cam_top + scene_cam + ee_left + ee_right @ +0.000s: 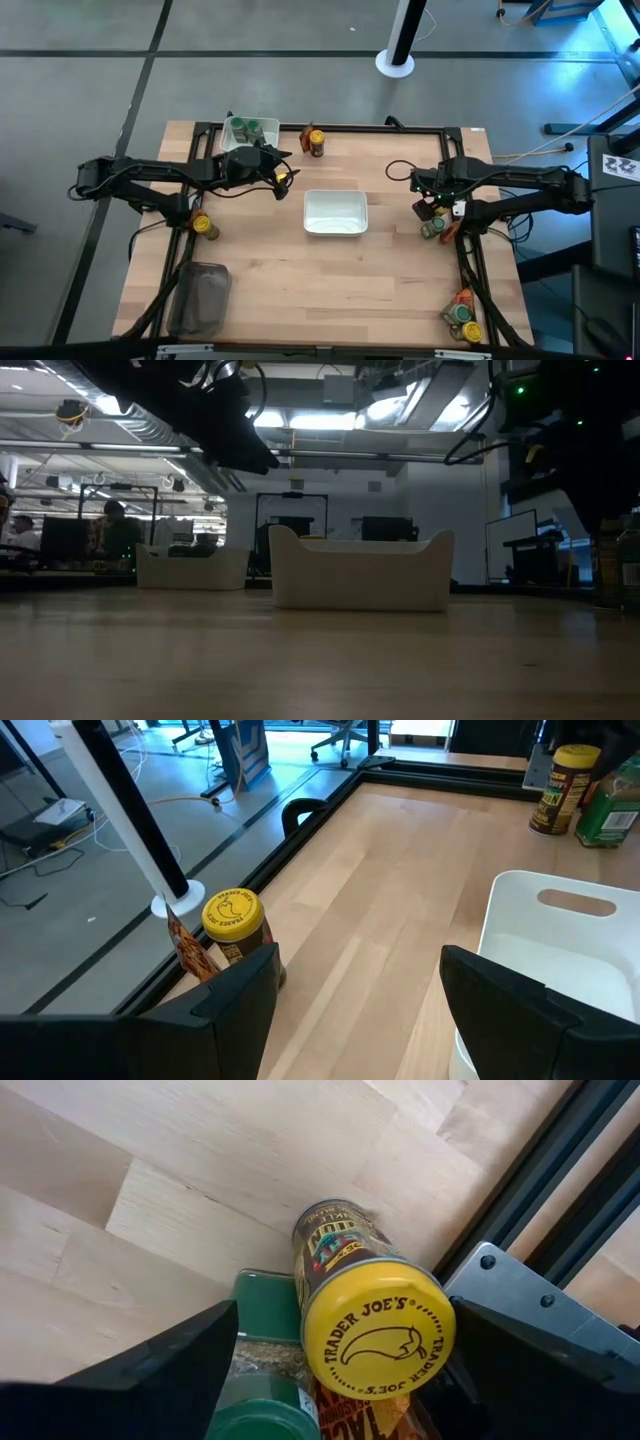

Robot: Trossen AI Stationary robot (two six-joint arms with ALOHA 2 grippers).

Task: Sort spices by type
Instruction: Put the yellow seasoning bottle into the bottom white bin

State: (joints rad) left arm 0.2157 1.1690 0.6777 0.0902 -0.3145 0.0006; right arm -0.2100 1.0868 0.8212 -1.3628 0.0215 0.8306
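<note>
A: High view: right gripper [436, 212] spread, empty, over the spice cluster by the table's [400, 290] right edge. Left gripper [272, 166] open near the far tray [250, 130].
B: Right wrist?
A: Yellow-lid jar [372, 1325] upright, right btwn the jaws; green-lid jar [262, 1380] touching it. Right arm nearer.
B: Room?
A: Low view: center tray [360, 570], lab bkgd.

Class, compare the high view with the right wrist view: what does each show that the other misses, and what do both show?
Only the high view: the left gripper, open beside the far tray of green-lidded jars, the empty middle tray, and the grey tub.
Only the right wrist view: the print on the yellow lid.
Both: the open right gripper over a yellow-lidded jar, a green-lidded jar and a red-orange packet at the table's right edge.
</note>
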